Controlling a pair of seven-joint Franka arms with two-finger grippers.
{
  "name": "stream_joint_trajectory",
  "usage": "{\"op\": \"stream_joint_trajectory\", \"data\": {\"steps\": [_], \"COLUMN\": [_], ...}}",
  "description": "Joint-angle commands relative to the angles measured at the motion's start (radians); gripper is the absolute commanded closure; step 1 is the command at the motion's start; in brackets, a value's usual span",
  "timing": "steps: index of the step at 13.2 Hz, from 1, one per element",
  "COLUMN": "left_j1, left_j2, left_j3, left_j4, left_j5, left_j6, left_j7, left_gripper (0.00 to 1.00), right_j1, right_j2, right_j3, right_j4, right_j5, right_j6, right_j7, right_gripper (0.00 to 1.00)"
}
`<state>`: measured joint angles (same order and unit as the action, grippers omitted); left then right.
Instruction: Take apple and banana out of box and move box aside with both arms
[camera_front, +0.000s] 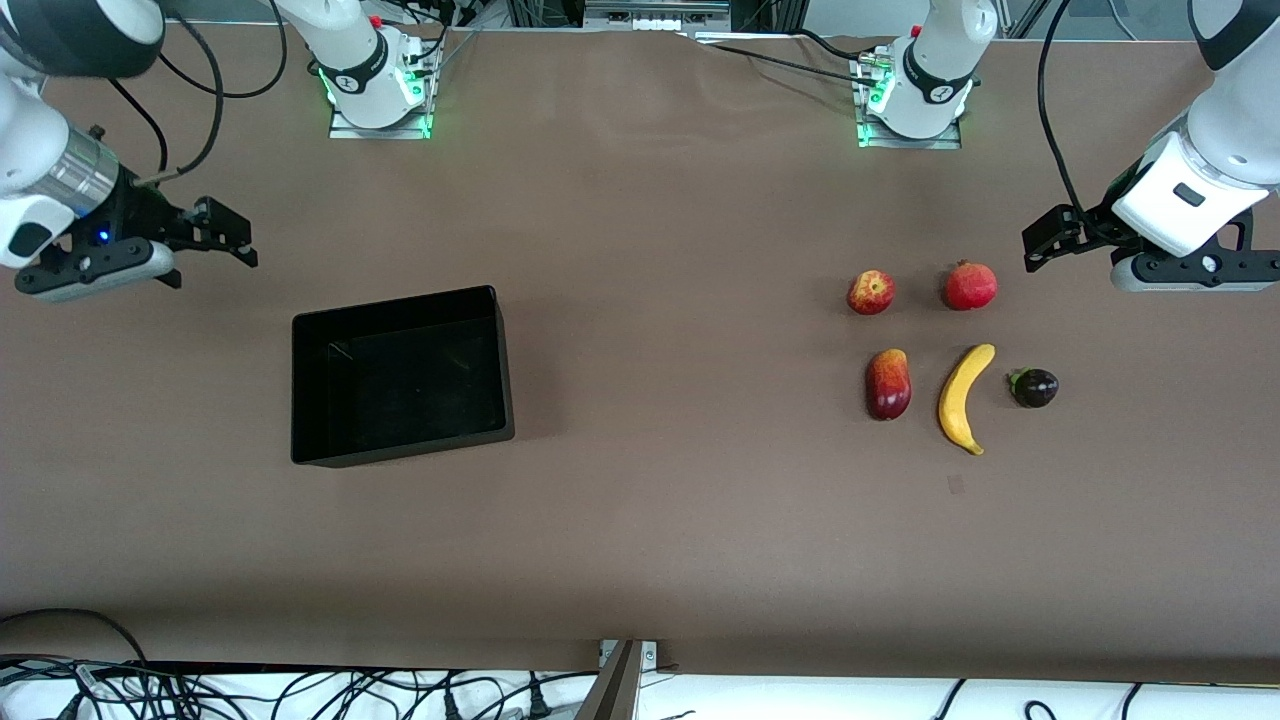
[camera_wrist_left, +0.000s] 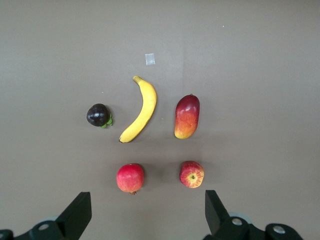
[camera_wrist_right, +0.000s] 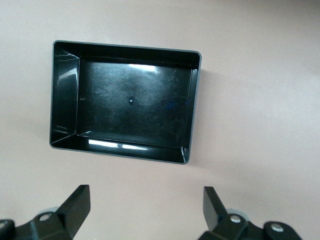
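Note:
The black box lies empty on the table toward the right arm's end; it also shows in the right wrist view. Five fruits lie toward the left arm's end: apple, pomegranate, mango, banana, dark purple fruit. The left wrist view shows the apple, pomegranate, mango, banana and purple fruit. My left gripper is open and empty, up over the table beside the pomegranate. My right gripper is open and empty, over bare table beside the box.
A brown cloth covers the table. A small pale square mark lies nearer the front camera than the banana. Cables run along the table's front edge. The arm bases stand at the back.

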<state>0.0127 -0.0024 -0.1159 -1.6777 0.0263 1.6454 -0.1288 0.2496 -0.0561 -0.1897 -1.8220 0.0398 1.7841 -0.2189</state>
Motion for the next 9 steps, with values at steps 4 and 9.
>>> {"op": "stream_joint_trajectory", "data": {"steps": [4,9], "left_j1": [-0.002,-0.004], "left_j2": [-0.01,-0.01], "left_j3": [-0.001,-0.001], "left_j4": [0.003,0.003], "left_j5": [0.004,0.004], "left_j6": [-0.009,-0.009], "left_j7": [-0.005,-0.005], "left_gripper": [0.0,0.0], "right_j1": [-0.032,-0.026], "right_j2": [0.059,0.062], "right_j3": [0.03,0.033], "right_j4": [0.111,0.122], "right_j5": [-0.043,-0.041], "right_j6": [-0.057,-0.069], "right_j7": [-0.02,-0.004], "right_gripper": [0.0,0.0]}}
